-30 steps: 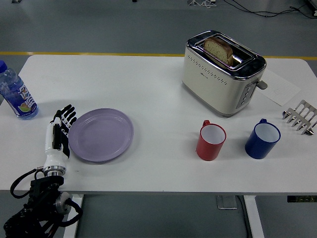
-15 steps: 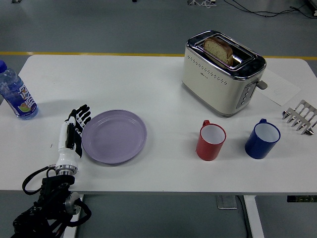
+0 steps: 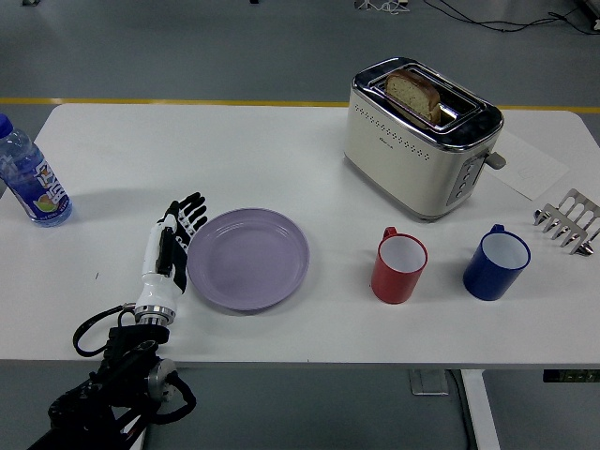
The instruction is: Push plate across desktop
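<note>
A lilac plate (image 3: 248,258) lies flat on the white table (image 3: 281,159), left of centre and near the front edge. My left hand (image 3: 174,244) stands on its edge against the plate's left rim, fingers straight and spread apart, holding nothing. Its black arm comes up from the lower left corner. The right arm does not show.
A red mug (image 3: 398,266) stands just right of the plate, a blue mug (image 3: 495,262) beyond it. A cream toaster (image 3: 420,136) with bread sits at the back, a metal toast rack (image 3: 568,221) at the right edge, a water bottle (image 3: 28,176) at far left.
My left hand has slid to the right, and the plate has moved with it, closer to the red mug.
</note>
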{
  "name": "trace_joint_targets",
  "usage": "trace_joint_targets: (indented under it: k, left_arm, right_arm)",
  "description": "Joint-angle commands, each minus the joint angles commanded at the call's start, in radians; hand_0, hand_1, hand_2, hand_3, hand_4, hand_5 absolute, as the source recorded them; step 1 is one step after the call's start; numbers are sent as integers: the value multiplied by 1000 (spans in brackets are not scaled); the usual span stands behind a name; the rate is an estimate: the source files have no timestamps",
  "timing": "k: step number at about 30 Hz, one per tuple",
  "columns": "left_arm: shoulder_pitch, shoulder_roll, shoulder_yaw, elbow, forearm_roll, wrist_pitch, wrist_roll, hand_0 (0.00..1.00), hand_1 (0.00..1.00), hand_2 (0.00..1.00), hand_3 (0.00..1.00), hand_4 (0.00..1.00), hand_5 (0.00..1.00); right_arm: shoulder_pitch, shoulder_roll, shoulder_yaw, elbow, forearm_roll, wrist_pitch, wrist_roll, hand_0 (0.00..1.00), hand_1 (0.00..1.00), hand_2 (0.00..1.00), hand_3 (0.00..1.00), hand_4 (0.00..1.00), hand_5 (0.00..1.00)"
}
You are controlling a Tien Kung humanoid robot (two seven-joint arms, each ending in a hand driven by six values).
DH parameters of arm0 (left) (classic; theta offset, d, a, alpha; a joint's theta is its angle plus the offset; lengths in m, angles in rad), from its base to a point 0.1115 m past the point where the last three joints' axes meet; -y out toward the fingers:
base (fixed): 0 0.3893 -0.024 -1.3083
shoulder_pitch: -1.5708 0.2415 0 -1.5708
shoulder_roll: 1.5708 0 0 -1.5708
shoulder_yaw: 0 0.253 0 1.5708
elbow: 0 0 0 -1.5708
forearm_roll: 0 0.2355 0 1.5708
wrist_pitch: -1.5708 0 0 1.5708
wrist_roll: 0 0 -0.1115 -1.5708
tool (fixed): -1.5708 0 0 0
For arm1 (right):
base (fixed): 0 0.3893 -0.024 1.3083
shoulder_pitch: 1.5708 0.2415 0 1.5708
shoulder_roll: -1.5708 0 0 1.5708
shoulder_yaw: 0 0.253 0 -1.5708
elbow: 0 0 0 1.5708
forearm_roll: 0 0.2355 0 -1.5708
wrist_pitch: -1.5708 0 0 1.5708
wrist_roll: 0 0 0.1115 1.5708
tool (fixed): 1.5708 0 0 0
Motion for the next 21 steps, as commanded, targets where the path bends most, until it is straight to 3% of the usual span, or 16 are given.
trace_joint_targets:
  k: [10, 21]
  left_arm:
    - [-21, 0, 102, -19, -34, -1, 0, 794, 810, 806, 735, 453, 998]
    - [-40, 0, 160, -43, -41, 0, 0, 794, 810, 807, 735, 451, 998]
  right_arm:
    - [-2, -2, 1, 0, -2, 0, 0, 639, 618, 633, 578, 363, 154]
    - [-3, -2, 2, 0, -2, 0, 0, 639, 618, 633, 578, 363, 154]
